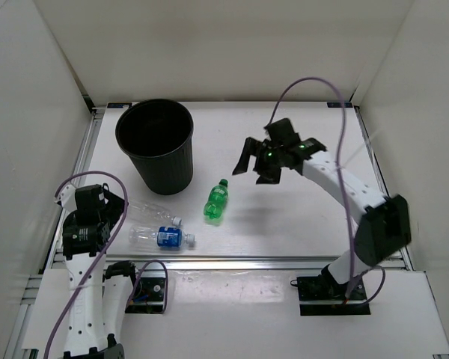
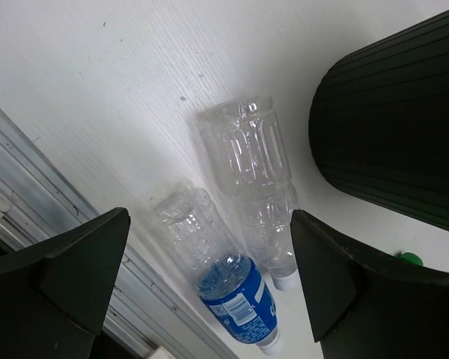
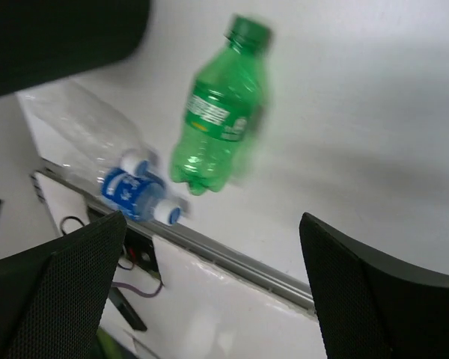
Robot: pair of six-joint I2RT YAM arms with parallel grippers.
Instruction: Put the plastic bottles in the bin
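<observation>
**Three bottles lying outside the bin**

The green bottle lies just right of the bin. The plain clear bottle and blue-label bottle lie side by side near its front. The left gripper and right gripper both gape wide, holding nothing.

green bottle blurred; bin cut off by the frame edge.

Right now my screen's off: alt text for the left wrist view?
A plain clear bottle and a blue-labelled bottle lie side by side on the table, framed by the open left gripper; the black bin stands upper right.
</observation>
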